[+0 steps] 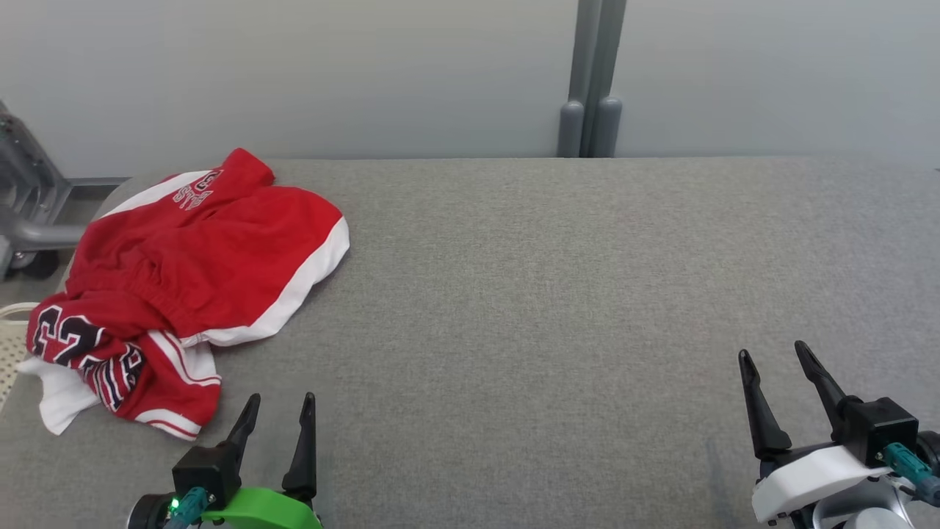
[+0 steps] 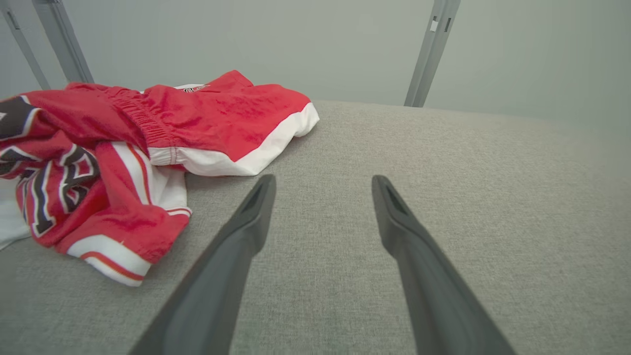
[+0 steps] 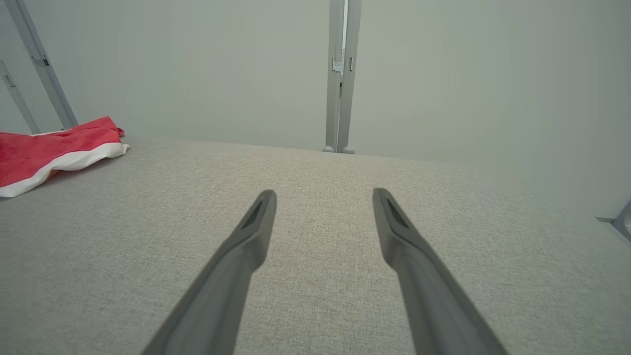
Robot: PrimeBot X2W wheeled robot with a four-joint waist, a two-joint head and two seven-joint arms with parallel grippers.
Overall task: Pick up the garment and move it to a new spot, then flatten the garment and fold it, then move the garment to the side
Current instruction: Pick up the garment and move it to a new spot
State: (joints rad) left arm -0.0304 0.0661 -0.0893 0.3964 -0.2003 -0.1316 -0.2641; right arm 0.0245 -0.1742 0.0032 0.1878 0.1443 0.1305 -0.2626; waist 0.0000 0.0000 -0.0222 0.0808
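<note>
The garment point(image 1: 183, 286) is a crumpled heap of red sportswear with white trim and dark numbers, lying at the left end of the grey table point(image 1: 558, 294). In the left wrist view the garment point(image 2: 123, 148) spreads across the upper left, just ahead and left of the fingers. My left gripper point(image 1: 280, 405) stands open near the front edge, a short way right of the garment's nearest hem, holding nothing. Far to the right, my right gripper point(image 1: 775, 354) is also open and empty. In the right wrist view a red and white corner of the garment point(image 3: 54, 150) lies at the far left.
A grey double post point(image 1: 591, 81) rises behind the table's back edge against a pale wall. A grey metal frame point(image 1: 29, 206) and a pale basket rim point(image 1: 11, 338) sit off the table's left end. Bare grey fabric stretches between the two grippers.
</note>
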